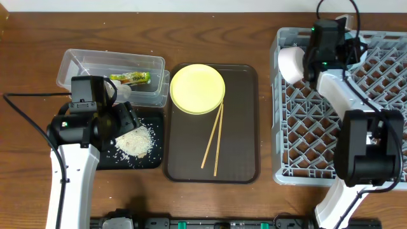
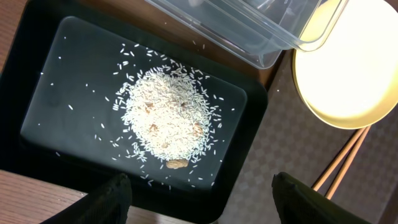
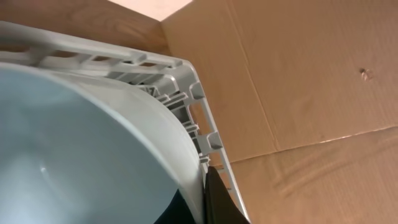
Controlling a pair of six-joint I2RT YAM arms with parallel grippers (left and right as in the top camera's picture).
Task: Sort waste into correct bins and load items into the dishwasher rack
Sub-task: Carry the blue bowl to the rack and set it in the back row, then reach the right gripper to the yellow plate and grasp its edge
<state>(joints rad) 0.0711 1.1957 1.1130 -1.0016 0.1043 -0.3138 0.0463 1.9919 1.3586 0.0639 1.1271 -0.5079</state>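
1. I am seeing the left jaws hanging wide apart over the black tray (image 2: 46, 87), with the rice heap (image 2: 168, 118) lying in it.
2. I am watching the right jaws clamping thinly on the rim of the light blue bowl, to the right of the white bowl in the far left corner of the grey rack (image 1: 299, 140).
3. The yellow plate (image 1: 197, 89) and two chopsticks (image 1: 213, 140) are lying on the brown tray (image 1: 241, 127).
4. The wrapper (image 1: 130, 78) is lying in the clear tub (image 1: 76, 63).

A: Any readable text, labels, numbers?
B: None legible. The snack wrapper (image 1: 130, 78) in the clear tub (image 1: 79, 62), near the far left corner of the table (image 1: 28, 38), has orange print, too small to read.
A: OK, next.
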